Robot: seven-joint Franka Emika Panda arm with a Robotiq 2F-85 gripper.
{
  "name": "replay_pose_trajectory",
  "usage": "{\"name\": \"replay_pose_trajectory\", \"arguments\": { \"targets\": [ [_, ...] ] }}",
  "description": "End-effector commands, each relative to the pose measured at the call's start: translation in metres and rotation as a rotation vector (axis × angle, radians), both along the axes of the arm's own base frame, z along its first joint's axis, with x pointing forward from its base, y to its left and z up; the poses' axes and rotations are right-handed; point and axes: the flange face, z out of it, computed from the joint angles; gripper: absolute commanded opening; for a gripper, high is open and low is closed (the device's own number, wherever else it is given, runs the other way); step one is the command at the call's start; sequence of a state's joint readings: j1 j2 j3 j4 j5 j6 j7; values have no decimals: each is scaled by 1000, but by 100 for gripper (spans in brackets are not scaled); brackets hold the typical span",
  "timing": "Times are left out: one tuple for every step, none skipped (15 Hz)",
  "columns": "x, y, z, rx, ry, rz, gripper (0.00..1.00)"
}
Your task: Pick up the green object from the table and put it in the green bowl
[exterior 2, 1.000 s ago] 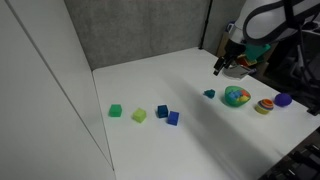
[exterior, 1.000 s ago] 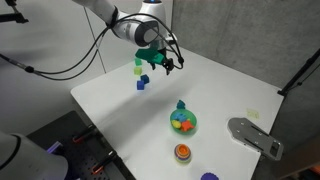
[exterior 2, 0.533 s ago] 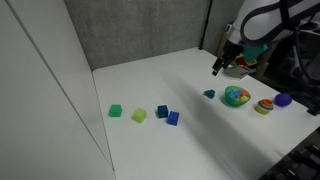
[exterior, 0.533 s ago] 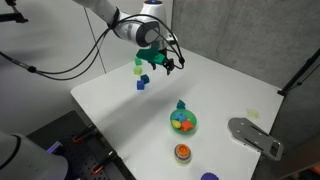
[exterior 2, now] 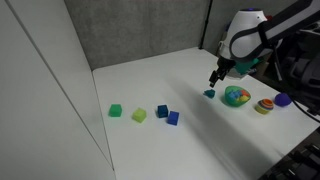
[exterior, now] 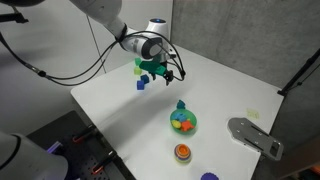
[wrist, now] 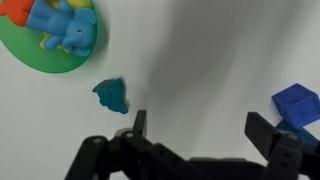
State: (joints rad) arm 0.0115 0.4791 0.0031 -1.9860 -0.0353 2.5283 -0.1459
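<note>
Green object (wrist: 113, 95) beside green bowl (wrist: 25, 55), bowl cropped

White table (exterior 2: 150, 80), green cube (exterior 2: 115, 111), lime block (exterior 2: 139, 115) beside two blue cubes (exterior 2: 172, 118), orange-red cup (exterior: 182, 152), grey backdrop (exterior 2: 140, 30).

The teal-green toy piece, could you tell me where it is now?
In the wrist view the teal-green toy piece lies on the table just lower right of the green bowl.

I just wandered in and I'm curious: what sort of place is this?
Probably a robotics lab: a robot arm reaches over a plain white table scattered with toy blocks, against a grey panel backdrop.
</note>
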Motion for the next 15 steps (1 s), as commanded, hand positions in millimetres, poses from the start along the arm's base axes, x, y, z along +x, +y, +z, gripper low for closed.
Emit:
{"name": "replay_pose_trajectory", "arguments": {
  "targets": [
    [15, -9, -29, -55, 4, 23, 100],
    [16, -12, -39, -68, 10, 26, 100],
    [17, -16, -48, -83, 12, 31, 100],
    [19, -20, -57, -98, 8, 35, 100],
    [20, -24, -65, -106, 9, 38, 100],
    [22, -27, -74, -117, 3, 42, 100],
    [24, -30, -82, -128, -9, 45, 100],
    [26, -32, -89, -138, -16, 48, 100],
    [28, -35, -97, -151, -26, 50, 100],
    [30, -36, -104, -159, -40, 51, 100],
    [31, -37, -110, -167, -54, 55, 100],
    [33, -37, -115, -177, -64, 58, 100],
    [35, -38, -121, -190, -78, 63, 100],
    [36, -38, -126, -204, -90, 69, 100],
    [37, -39, -131, -215, -98, 72, 100]
  ]
}}
